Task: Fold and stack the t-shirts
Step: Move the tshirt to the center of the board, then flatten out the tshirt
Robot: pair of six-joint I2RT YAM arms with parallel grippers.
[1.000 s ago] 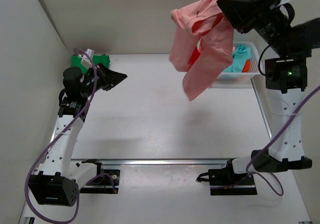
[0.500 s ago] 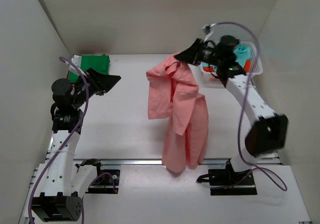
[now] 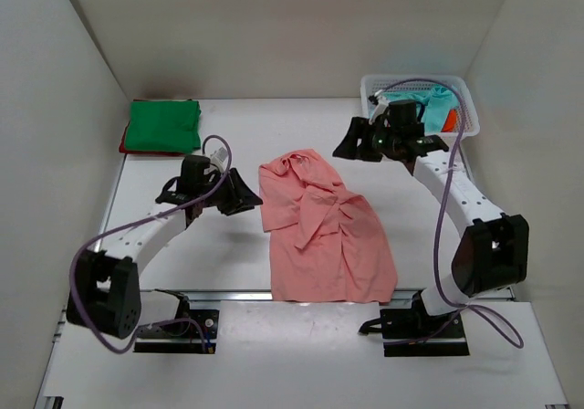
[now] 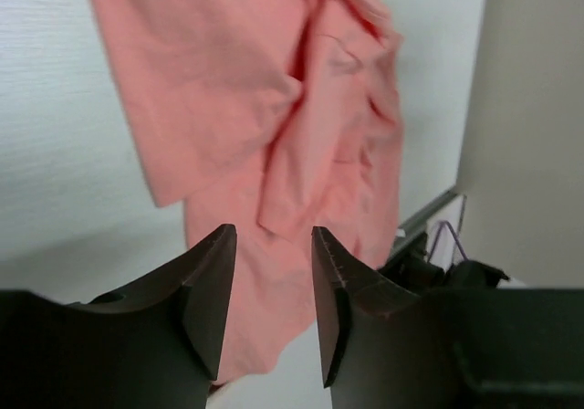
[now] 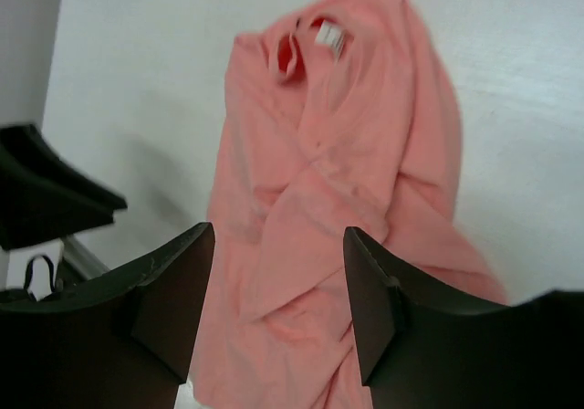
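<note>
My left gripper (image 3: pixel 248 199): jaws parted to a middling gap, with nothing between them.
My right gripper (image 3: pixel 345 147): jaws about half open and empty.
Salmon pink t-shirt (image 3: pixel 321 235): lies loose on the table (image 3: pixel 210 254), about mid-way across it and between my two grippers. Neither gripper holds it.
Its lay: rumpled, with folds bunched across the middle. The collar end points to the far side. The hem reaches the table's near edge.
Shirt to my left gripper: my left fingertips sit low, just beside the shirt's left edge and pointing at it. In the left wrist view the cloth spreads out beyond the fingers (image 4: pixel 212 281). I cannot tell whether the tips touch it.
Shirt to my right gripper: this gripper is near the right side of the collar end. In the right wrist view the shirt lies under and beyond the open fingers (image 5: pixel 370 281), clear of them. The white neck label (image 5: pixel 328 35) shows at the far end.
Green t-shirt (image 3: pixel 162 124): folded in the far left corner, well apart from both grippers.
Red t-shirt (image 3: pixel 124 142): only an edge shows, under the green one.
Basket (image 3: pixel 415 82): stands in the far right corner, behind my right arm.
Teal t-shirt (image 3: pixel 442 108): in the basket, with a bit of orange-red cloth (image 3: pixel 435 128) beside it.
</note>
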